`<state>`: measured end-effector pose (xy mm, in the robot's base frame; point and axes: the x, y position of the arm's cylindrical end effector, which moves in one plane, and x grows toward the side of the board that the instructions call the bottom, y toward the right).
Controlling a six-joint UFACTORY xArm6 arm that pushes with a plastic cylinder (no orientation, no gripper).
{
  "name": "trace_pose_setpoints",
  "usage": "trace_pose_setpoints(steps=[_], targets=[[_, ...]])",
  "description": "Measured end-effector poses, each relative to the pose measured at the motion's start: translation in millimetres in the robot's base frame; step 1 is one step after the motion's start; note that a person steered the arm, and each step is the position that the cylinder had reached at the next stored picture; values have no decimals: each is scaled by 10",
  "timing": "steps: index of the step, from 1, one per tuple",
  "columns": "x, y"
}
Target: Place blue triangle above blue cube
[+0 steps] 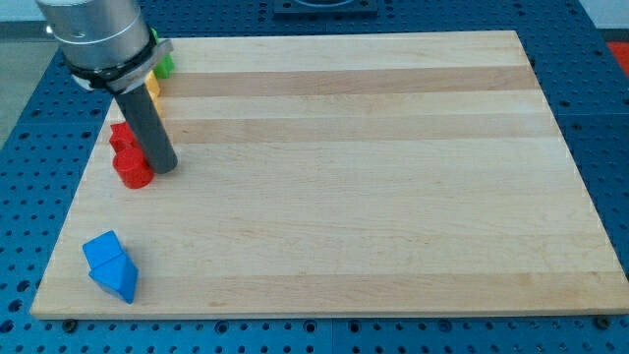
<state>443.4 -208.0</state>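
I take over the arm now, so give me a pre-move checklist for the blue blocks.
1. My tip in view: ok, beside the red blocks at the view's left.
2. Blue triangle found: ok, bottom left corner.
3. Blue cube found: ok, touching the triangle.
4. Triangle above cube: not ok, it lies lower.
5. Tip touching blue blocks: not ok, well apart.
6. Yellow block and green block shapes: cannot tell, arm hides them.

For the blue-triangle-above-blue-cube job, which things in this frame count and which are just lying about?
Job:
- blue blocks, joined at the view's bottom left; triangle and cube cannot be told apart
- my tip, beside the red blocks, far from the blue

Lying about:
- red blocks
- yellow block, partly hidden
- green block
- wooden board
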Motion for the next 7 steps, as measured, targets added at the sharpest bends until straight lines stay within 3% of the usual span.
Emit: trace_pose_setpoints(steps=[2, 3, 4, 5, 6, 7], targets=[[12, 15], [47, 411], [352, 814], [916, 957], [1470, 964], [1756, 921]])
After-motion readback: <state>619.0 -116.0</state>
